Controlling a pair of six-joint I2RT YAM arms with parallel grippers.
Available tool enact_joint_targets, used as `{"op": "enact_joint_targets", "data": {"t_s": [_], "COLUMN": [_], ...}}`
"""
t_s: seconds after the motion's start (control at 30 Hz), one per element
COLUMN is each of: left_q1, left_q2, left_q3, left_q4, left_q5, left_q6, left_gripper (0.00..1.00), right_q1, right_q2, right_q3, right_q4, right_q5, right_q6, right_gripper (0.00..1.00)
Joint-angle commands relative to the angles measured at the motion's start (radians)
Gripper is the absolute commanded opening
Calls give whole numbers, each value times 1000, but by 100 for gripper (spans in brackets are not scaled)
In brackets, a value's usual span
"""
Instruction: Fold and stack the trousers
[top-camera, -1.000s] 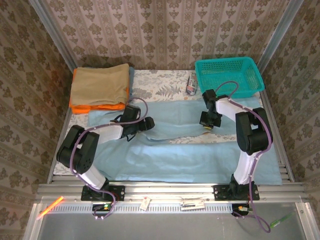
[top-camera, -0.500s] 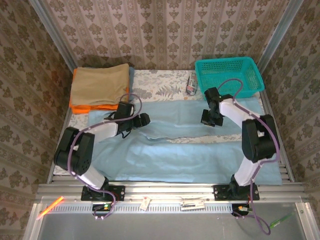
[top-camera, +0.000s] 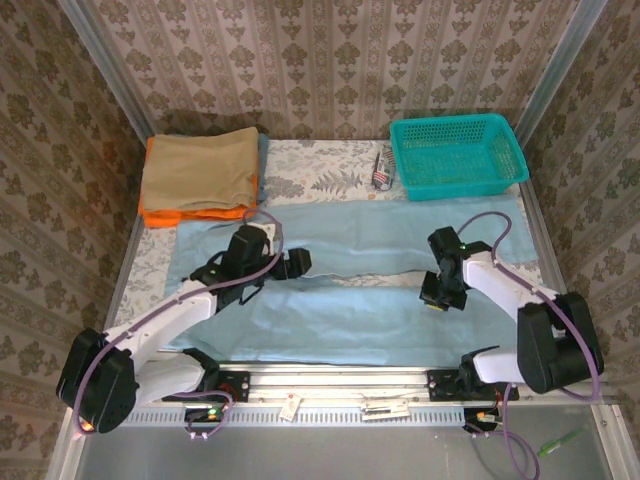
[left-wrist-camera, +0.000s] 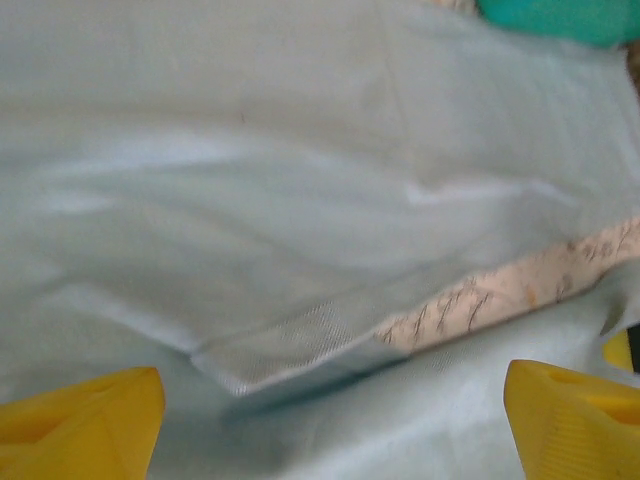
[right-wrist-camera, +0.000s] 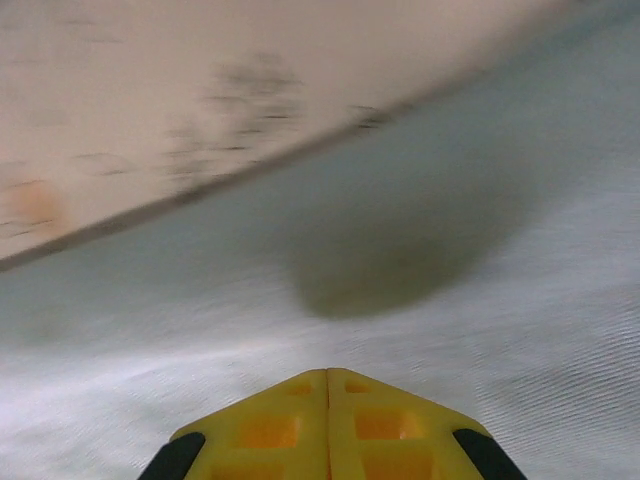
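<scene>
**Figure.** Pale-blue trousers (top-camera: 370, 325) spread flat across the desk (top-camera: 330, 180), with 2 end effectors over them.

The 2 legs run left to right, with a strip of patterned desk showing between them. The left end effector (top-camera: 296, 262) hovers wide open over a hemmed edge of the far leg, gripping nothing. The right end effector (top-camera: 436, 298) is closed tight and empty, just above the near leg. The cloth looks light, thin and limp, likely to sag and crease, so a pinch at hem or waistband seems best. Count: 1 pair of trousers, at least 3 folded garments (top-camera: 200, 170) (tan, orange and blue-grey), 1 teal basket (top-camera: 452, 121).
</scene>
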Motion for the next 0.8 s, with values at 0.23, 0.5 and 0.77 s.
{"op": "enact_joint_targets", "data": {"t_s": [0.23,0.5,0.77], "left_q1": [22,261,431], "left_q2": [28,-127,-380], "left_q3": [-53,-73,-88], "left_q4": [-32,-197,-582], "left_q5": [-27,-26,-298], "left_q6": [-3,-82,-337], "left_gripper": [88,90,88], "right_q1": [-90,-85,-33], "right_q2": [236,279,185], "right_q3": [112,265,271], "right_q4": [89,80,40], "right_q5": [18,11,-3], "right_q6": [-31,-60,-78], "right_gripper": [6,6,8]}}
